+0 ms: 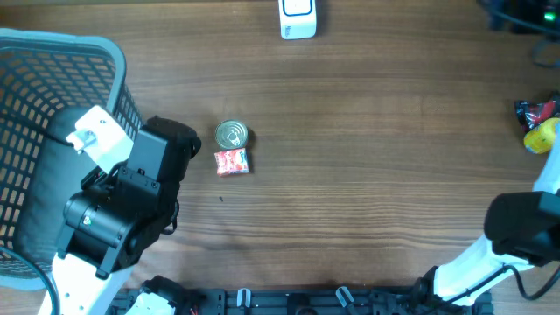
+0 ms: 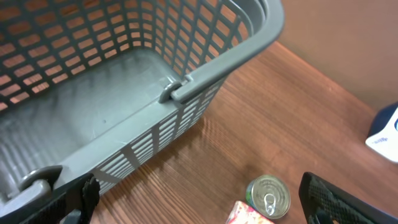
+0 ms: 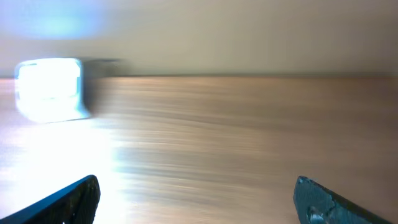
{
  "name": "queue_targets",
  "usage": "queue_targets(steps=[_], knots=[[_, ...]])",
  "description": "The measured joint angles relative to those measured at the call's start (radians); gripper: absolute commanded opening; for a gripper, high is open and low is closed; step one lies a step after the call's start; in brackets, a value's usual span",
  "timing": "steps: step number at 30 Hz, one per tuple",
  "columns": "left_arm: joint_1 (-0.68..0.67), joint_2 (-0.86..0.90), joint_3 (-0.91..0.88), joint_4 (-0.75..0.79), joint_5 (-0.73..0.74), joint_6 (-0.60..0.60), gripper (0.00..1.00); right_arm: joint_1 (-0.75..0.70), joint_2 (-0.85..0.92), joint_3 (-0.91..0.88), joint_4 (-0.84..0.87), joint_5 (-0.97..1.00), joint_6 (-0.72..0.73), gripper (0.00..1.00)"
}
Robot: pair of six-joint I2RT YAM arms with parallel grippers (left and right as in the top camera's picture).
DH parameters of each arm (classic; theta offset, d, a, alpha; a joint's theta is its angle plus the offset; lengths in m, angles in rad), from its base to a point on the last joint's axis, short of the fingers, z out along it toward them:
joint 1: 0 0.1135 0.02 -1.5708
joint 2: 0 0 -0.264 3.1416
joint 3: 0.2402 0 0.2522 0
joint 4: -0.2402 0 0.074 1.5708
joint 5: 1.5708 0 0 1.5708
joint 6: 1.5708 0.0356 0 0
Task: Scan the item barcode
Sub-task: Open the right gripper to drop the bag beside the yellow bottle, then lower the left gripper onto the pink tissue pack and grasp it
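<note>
my left gripper (image 2: 199, 186) hangs with its jaws spread wide and nothing between them; the black ribbed pads (image 2: 336, 199) frame only bare wood. my right gripper (image 3: 196, 183) is the same, wide and empty, high over the table (image 1: 367, 114) on my right side, well apart from the goods. so i judge the task to be at its very start: nothing is picked up, nothing is shown to the reader.

just ahead of my left fingers stands the can (image 2: 268, 196), a short round tin, upright, its bright metal lid and pull ring facing up. just beside it, on my side, lies the red packet (image 2: 249, 214), small, squarish and soft-looking, with a busy print. which of the two is meant for scanning i cannot tell, and i see no barcode on either.

the next move, i think, calls for my left hand to come down over one of them, close on the can's smooth curved wall or the packet's edges, and lift.

further left sits the basket (image 2: 224, 62), grey plastic lattice with a thick rim. farthest off, at the table's far edge, the white boxy scanner (image 1: 297, 17) waits; the code must end up facing it.
</note>
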Motion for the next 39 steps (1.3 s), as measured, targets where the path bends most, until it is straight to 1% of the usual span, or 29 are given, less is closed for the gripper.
queue_targets(steps=[2,5,7,9,12,14,17,23,29,31,34,36,39], knots=[[0.000,0.006,0.000,0.015,0.024,0.035,1.00,0.045,0.005,-0.001,-0.006,-0.090,0.008,1.00],[0.000,0.045,0.000,0.036,0.095,0.070,1.00,0.088,0.011,-0.001,-0.038,-0.120,0.069,1.00],[0.000,0.093,0.000,0.042,0.136,0.078,1.00,0.100,0.011,-0.001,-0.109,-0.076,0.138,1.00],[0.000,0.162,0.000,0.034,0.165,0.080,1.00,0.106,0.012,-0.001,-0.164,-0.034,0.174,1.00],[0.000,0.255,-0.004,0.030,0.197,0.076,1.00,0.111,0.012,-0.001,-0.261,0.021,0.204,1.00],[0.000,0.300,-0.027,0.045,0.245,0.072,1.00,0.113,0.013,-0.002,-0.307,0.060,0.218,1.00],[0.000,0.329,-0.087,0.087,0.322,0.065,1.00,0.113,0.013,-0.002,-0.313,0.091,0.235,1.00],[-0.001,0.350,-0.280,0.189,0.479,0.011,1.00,0.113,0.013,-0.002,-0.328,0.118,0.258,1.00],[-0.001,0.352,-0.329,0.249,0.606,0.002,1.00,0.113,0.013,-0.002,-0.332,0.123,0.281,1.00],[-0.001,0.362,-0.329,0.287,0.626,0.018,1.00,0.113,0.013,-0.002,-0.332,0.125,0.282,1.00],[-0.001,0.397,-0.330,0.372,0.641,0.080,1.00,0.113,0.013,-0.002,-0.334,0.126,0.286,1.00],[0.000,0.435,-0.330,0.418,0.648,0.130,1.00,0.113,0.013,-0.002,-0.335,0.126,0.288,1.00],[0.008,0.520,-0.330,0.445,0.651,0.192,1.00,0.113,0.013,-0.002,-0.335,0.126,0.288,1.00]])
